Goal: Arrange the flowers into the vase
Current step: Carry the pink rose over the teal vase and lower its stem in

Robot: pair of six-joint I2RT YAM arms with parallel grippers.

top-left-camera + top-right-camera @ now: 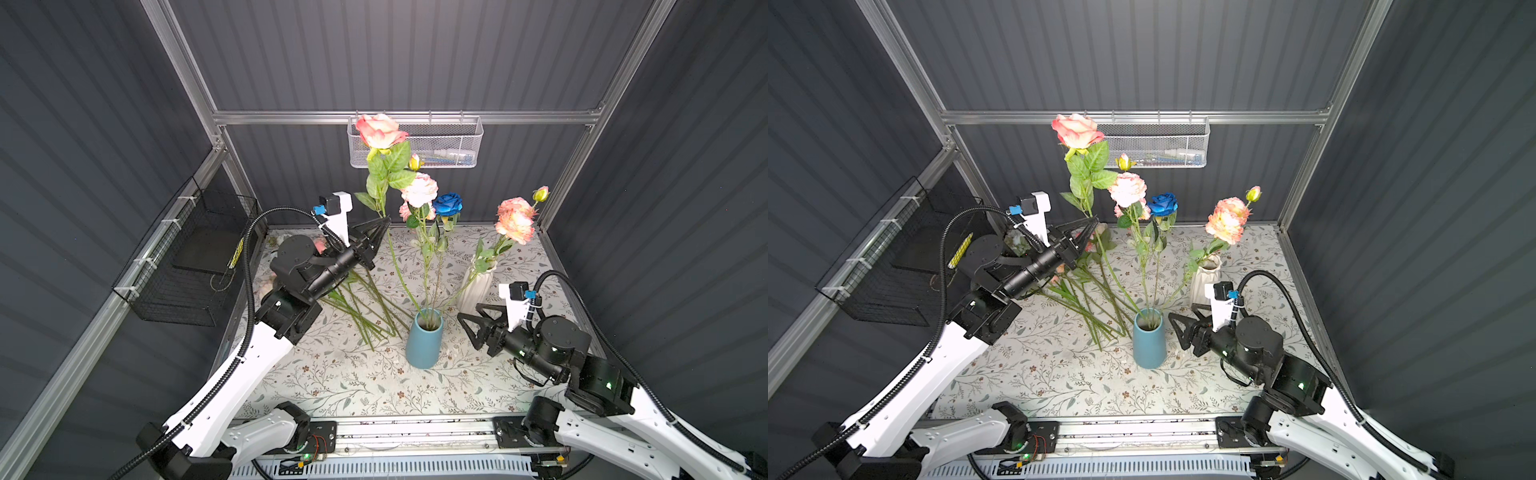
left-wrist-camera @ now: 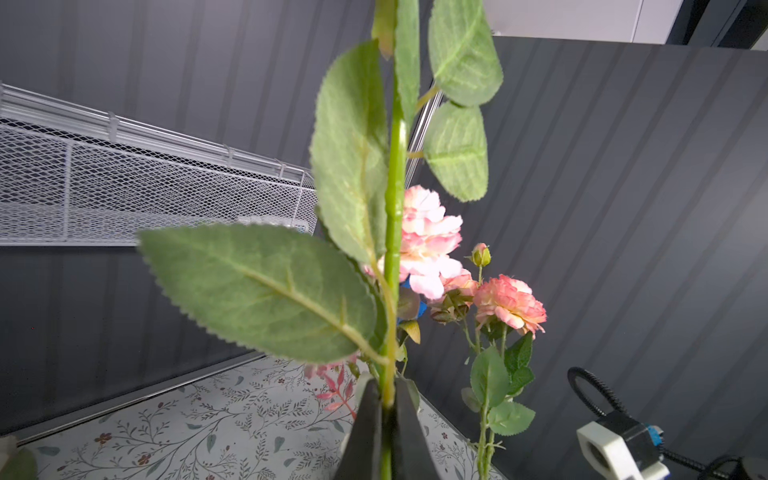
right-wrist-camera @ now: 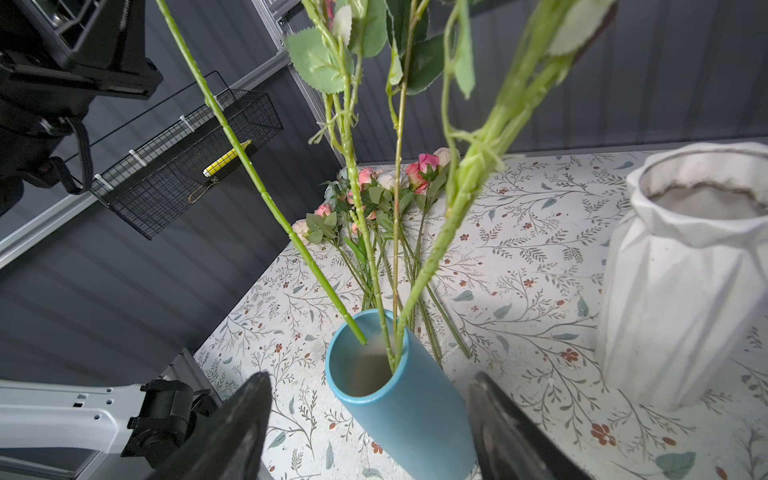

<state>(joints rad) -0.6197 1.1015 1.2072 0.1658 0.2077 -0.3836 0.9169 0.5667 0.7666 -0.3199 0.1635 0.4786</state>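
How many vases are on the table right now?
2. The blue vase stands near the middle, flower stems in it; the white vase stands behind it, to the right. No other shows, though the left arm could hide one.

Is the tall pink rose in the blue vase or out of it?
In: the rose's stem ends inside the blue vase; the left tool grips it higher up.

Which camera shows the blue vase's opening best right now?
The right wrist view: it looks down into the blue vase, with the stems entering its mouth close up. In both top views the vase is small. The left wrist view misses it.
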